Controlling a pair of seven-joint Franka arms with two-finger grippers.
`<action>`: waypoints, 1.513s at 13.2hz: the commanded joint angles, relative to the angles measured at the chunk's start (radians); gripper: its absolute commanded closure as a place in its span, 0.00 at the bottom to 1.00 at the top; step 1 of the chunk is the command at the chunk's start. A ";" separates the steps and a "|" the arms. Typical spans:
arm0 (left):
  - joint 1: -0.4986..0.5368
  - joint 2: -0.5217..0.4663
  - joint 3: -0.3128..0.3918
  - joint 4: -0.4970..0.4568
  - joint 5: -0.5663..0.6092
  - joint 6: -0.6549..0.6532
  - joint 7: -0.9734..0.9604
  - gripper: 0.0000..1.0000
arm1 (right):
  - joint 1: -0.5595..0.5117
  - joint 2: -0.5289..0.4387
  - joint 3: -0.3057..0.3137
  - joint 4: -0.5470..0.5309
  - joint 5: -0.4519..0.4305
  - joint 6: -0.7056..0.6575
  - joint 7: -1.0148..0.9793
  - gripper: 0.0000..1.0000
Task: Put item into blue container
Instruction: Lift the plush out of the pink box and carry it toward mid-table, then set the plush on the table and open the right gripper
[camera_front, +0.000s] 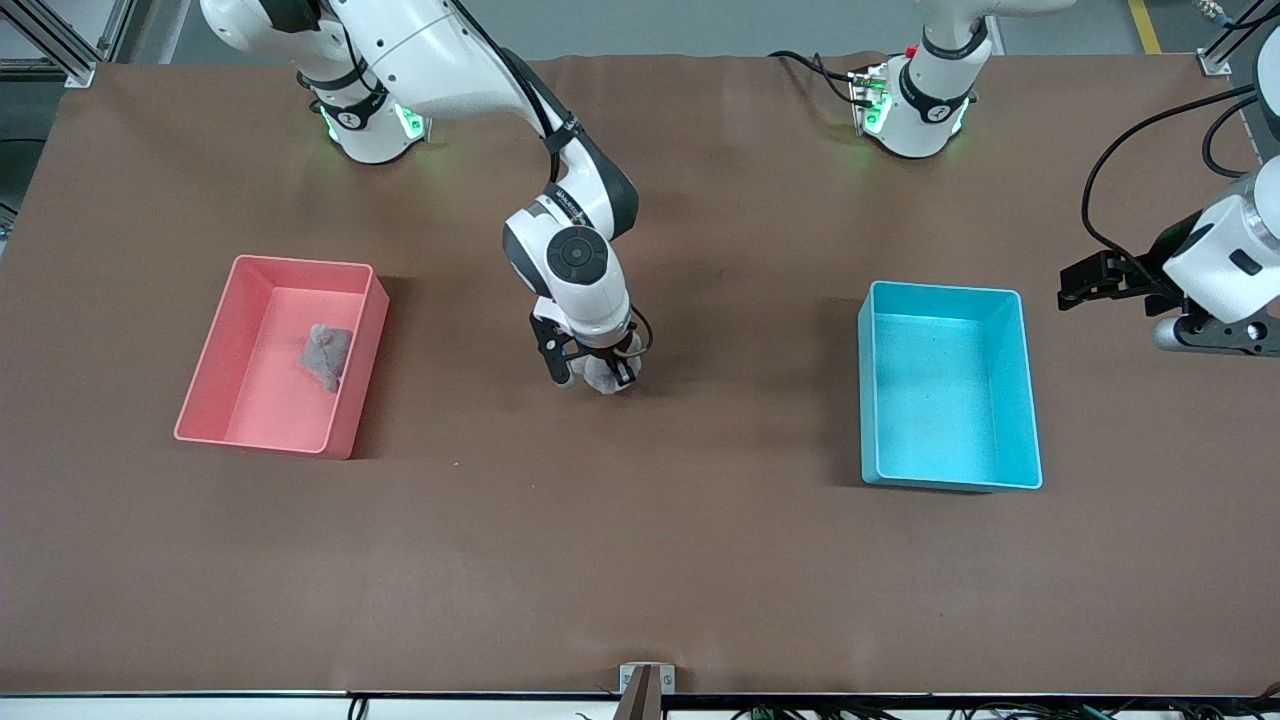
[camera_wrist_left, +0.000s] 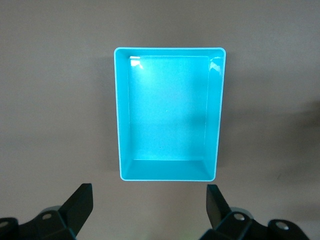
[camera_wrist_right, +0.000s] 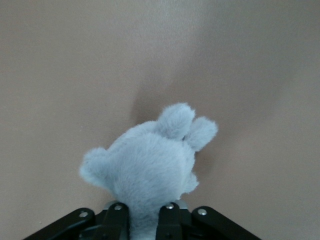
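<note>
My right gripper (camera_front: 598, 378) is low over the middle of the table, shut on a grey plush toy (camera_front: 610, 381). In the right wrist view the plush toy (camera_wrist_right: 147, 167) fills the space between the fingers (camera_wrist_right: 116, 216) and sticks out past them, ears outward, just above the brown table. The blue container (camera_front: 948, 385), a cyan bin, stands empty toward the left arm's end. My left gripper (camera_front: 1215, 340) hangs high in the air by that bin, open and holding nothing. In the left wrist view the blue container (camera_wrist_left: 169, 114) lies just past the spread fingertips (camera_wrist_left: 80, 205).
A pink bin (camera_front: 283, 355) stands toward the right arm's end, and a second grey plush (camera_front: 326, 355) lies inside it. The brown table cover (camera_front: 640, 560) runs between the two bins. A small metal bracket (camera_front: 646, 680) sits at the table's front edge.
</note>
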 joint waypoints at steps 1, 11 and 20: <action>-0.003 -0.003 0.003 0.008 -0.023 -0.020 -0.002 0.00 | 0.012 0.020 -0.010 0.019 -0.003 0.003 0.027 0.21; 0.000 -0.020 0.001 -0.041 -0.064 -0.027 -0.008 0.00 | -0.164 -0.170 -0.017 0.019 -0.036 -0.340 -0.412 0.00; -0.191 0.159 -0.235 -0.050 -0.138 0.302 -0.595 0.01 | -0.564 -0.522 -0.015 -0.343 -0.036 -0.385 -1.130 0.00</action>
